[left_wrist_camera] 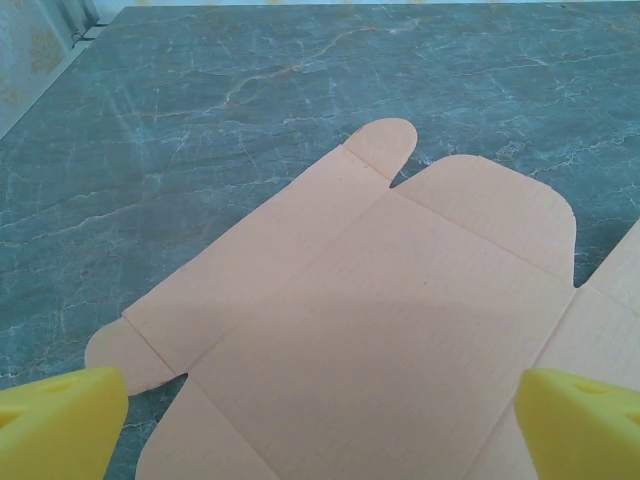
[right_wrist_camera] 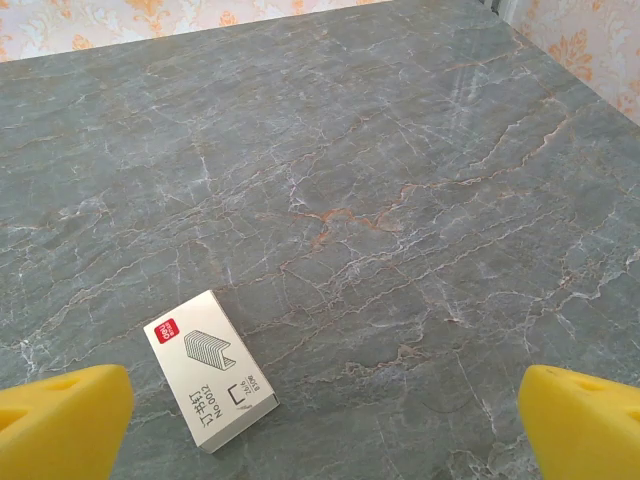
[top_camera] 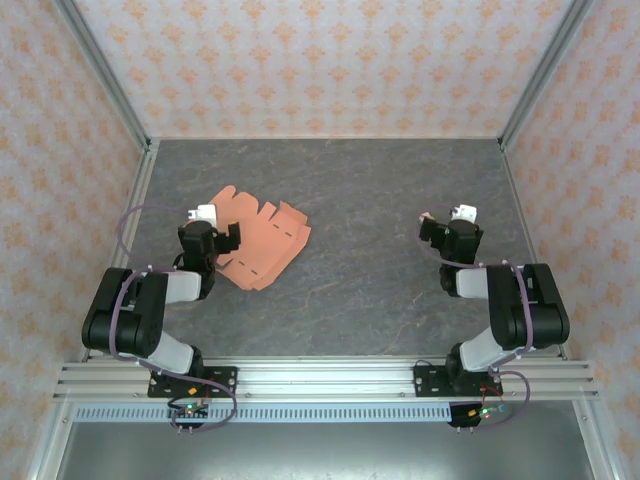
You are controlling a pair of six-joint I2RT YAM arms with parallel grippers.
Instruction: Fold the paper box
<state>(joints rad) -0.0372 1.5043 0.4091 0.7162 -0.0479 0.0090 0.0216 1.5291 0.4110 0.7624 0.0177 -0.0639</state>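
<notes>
The paper box (top_camera: 262, 237) lies unfolded and flat on the grey table, left of centre, as a salmon-orange sheet with flaps, rounded tabs and crease lines. My left gripper (top_camera: 230, 238) hovers at its left edge, overlapping the sheet. In the left wrist view the paper box (left_wrist_camera: 380, 290) spreads under the left gripper (left_wrist_camera: 322, 425), whose yellow fingertips (left_wrist_camera: 60, 420) stand wide apart and open, holding nothing. My right gripper (top_camera: 440, 228) is at the right of the table, far from the sheet. In its wrist view the right gripper (right_wrist_camera: 325, 425) is open over the table.
A small white staple box (right_wrist_camera: 210, 370) lies flat on the table just ahead and left of the right gripper. Patterned walls with metal posts enclose the dark marbled table (top_camera: 380, 290) on three sides.
</notes>
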